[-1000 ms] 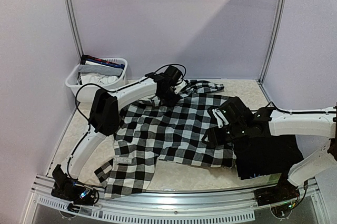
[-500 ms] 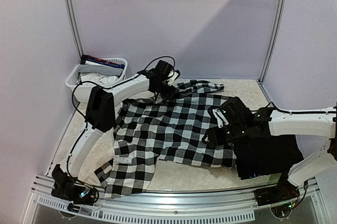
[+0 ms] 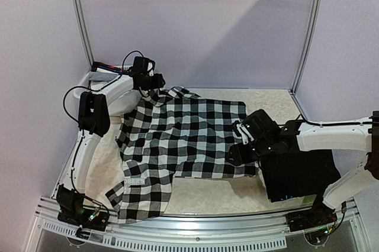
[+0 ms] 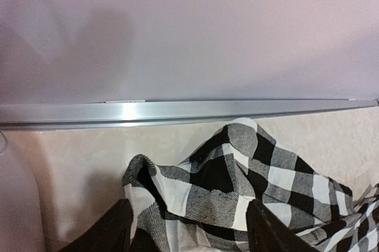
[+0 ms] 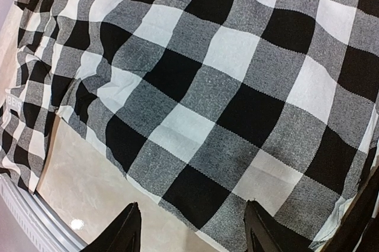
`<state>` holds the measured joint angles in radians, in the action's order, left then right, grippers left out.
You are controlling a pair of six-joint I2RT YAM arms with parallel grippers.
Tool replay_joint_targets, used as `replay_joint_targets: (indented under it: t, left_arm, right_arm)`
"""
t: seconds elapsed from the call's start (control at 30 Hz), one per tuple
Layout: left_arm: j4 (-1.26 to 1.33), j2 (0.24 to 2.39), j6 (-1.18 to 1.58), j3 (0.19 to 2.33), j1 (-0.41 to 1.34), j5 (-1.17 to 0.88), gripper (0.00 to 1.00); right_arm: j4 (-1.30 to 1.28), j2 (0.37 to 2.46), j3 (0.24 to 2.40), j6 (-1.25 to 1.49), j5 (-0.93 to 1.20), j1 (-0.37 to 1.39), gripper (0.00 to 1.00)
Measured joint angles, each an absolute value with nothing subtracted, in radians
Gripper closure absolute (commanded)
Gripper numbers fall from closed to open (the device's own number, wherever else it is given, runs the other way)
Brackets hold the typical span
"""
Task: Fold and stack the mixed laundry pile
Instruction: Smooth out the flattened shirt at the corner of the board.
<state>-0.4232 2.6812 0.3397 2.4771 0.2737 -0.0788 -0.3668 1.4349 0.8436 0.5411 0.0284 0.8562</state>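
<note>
The black-and-white checkered shirt (image 3: 183, 136) lies spread across the table. One rumpled far corner (image 4: 237, 169) rises in front of the back wall rail. My left gripper (image 3: 149, 81) hovers at that far left corner. Its jaws are open (image 4: 189, 234), and the loose fold lies between and ahead of the dark fingertips (image 4: 115, 228). My right gripper (image 3: 237, 145) hangs open over the shirt's near right hem (image 5: 195, 199), with nothing pinched between its fingers (image 5: 127, 228). A folded black garment (image 3: 299, 175) lies to the right of the shirt.
The white basket (image 3: 100, 70) with coloured cloth sits in the far left corner, mostly hidden behind my left arm. The metal rail (image 4: 177, 110) runs along the back wall. Bare beige tabletop (image 3: 207, 196) shows in front of the shirt.
My left gripper pulled the shirt's far corner back and left toward the basket, then opened and let go. The shirt now lies wider and flatter. The right arm barely shifted.
</note>
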Motion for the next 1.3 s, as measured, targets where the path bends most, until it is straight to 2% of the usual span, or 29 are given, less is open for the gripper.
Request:
replay_joint_targets:
  t: [0.2,0.37,0.63,0.83,1.03,1.3]
  left_arm:
    - [-0.387,2.672,0.36,2.442,0.265,-0.139,0.25]
    - [-0.385,2.605,0.355,2.326,0.273,-0.154,0.22]
    - [-0.381,2.346,0.335,2.097,0.303,-0.126,0.13]
    - [-0.364,2.109,0.33,1.908,0.321,-0.086,0.13]
    - [-0.356,1.841,0.353,1.58,0.364,0.0,0.14]
    - [-0.434,1.451,0.439,1.071,0.482,0.179,0.2]
  right_arm:
    - [-0.369,1.451,0.861,0.546,0.028,0.856,0.4]
    - [-0.38,1.451,0.878,0.556,0.001,0.856,0.4]
    - [-0.4,1.469,0.934,0.577,-0.139,0.856,0.38]
    - [-0.434,1.467,0.936,0.591,-0.204,0.855,0.37]
    - [-0.498,1.405,0.921,0.593,-0.173,0.855,0.35]
    - [-0.526,1.282,0.804,0.601,0.022,0.854,0.27]
